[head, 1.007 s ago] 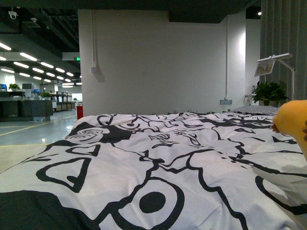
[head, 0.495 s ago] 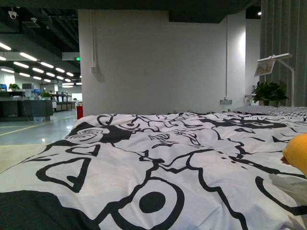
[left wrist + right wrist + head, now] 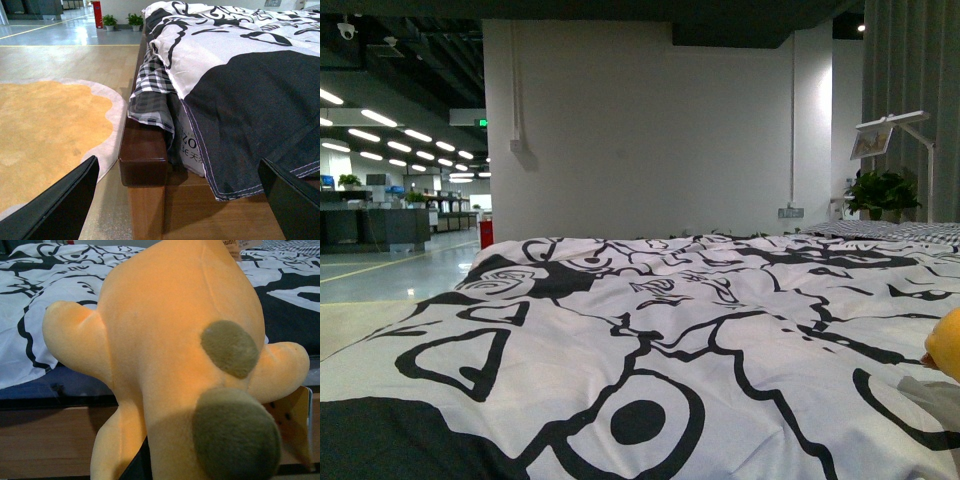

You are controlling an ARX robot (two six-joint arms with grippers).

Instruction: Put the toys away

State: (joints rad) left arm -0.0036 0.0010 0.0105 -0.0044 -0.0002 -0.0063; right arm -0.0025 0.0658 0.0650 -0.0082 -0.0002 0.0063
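Right wrist view fills with the orange plush toy (image 3: 170, 355) — the right gripper's grip cannot be told — while the left gripper (image 3: 177, 167) gapes wide beside the bed frame (image 3: 142, 150).

The plush animal (image 3: 175, 355) is soft and orange-yellow, with stubby limbs jutting out to either side and two olive-brown patches. It fills the right wrist view; in the front view only its rounded edge (image 3: 948, 345) shows, far right, above the bedding (image 3: 650, 330)
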